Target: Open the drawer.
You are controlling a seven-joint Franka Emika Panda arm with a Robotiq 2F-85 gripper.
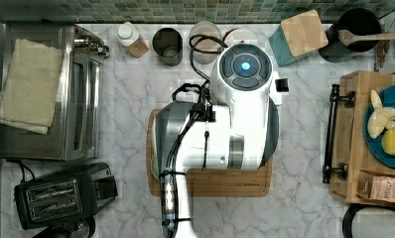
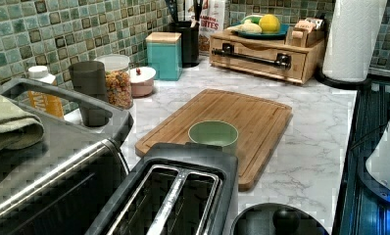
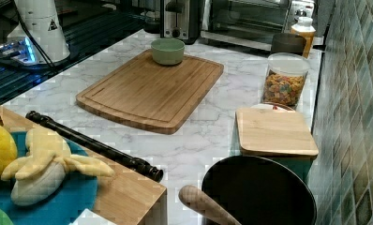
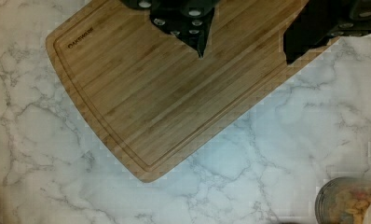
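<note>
Hanging above the brown bamboo cutting board [image 1: 225, 181] at the centre of the white marble counter [image 1: 131, 89], the white robot arm [image 1: 235, 99] has not yet reached its target. In the wrist view the black gripper [image 4: 244, 44] shows two dark fingers [image 4: 193, 28] spread well apart with bare board between them, so the jaws are released and hold nothing.

The wide light-wood drawer [image 2: 254, 56] sits shut in its wooden organiser box at about three o'clock in the top view, well apart from the arm. Its long black metal bar handle [image 1: 329, 134] runs along the front that faces the board; a teal plate [image 2: 261, 34] with plush fruit rests on the box's top.

Several things could go wrong, by my judgement. The box looks free-standing, so a pull might drag the whole box across the marble instead of sliding the drawer out. A slanted approach could let the fingers slip off the round bar. The pale green bowl [image 2: 213, 134] on the board could be knocked if the arm sweeps low.
</note>
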